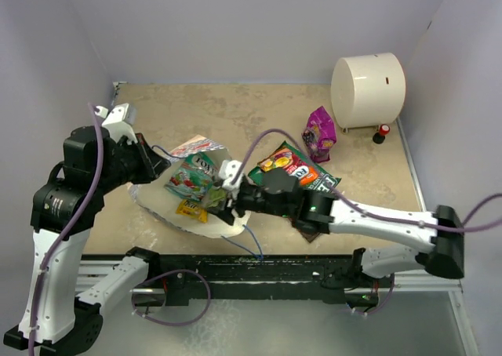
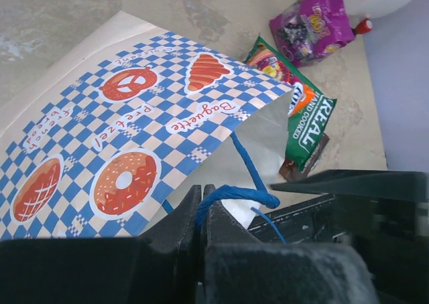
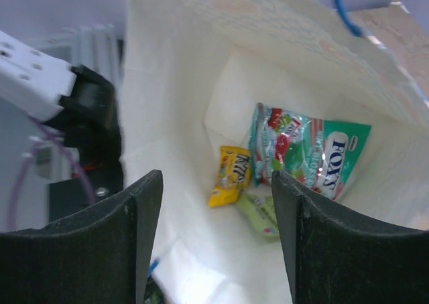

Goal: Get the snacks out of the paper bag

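Deep inside the white paper bag (image 3: 167, 83) sit a teal foil packet (image 3: 315, 157), a small yellow candy pack (image 3: 231, 173) and perhaps a pale green pack (image 3: 258, 211): light, slippery, best pinched by a sealed edge. Right hand (image 3: 214, 183) gapes; left hand (image 2: 201, 203) clamps the blue cord handle (image 2: 238, 195).

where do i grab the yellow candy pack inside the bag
Pinch the yellow candy pack across its narrow width, at the end farthest from the green packet, entering straight through the paper bag's open mouth; it lies flat on the bag's inner wall.
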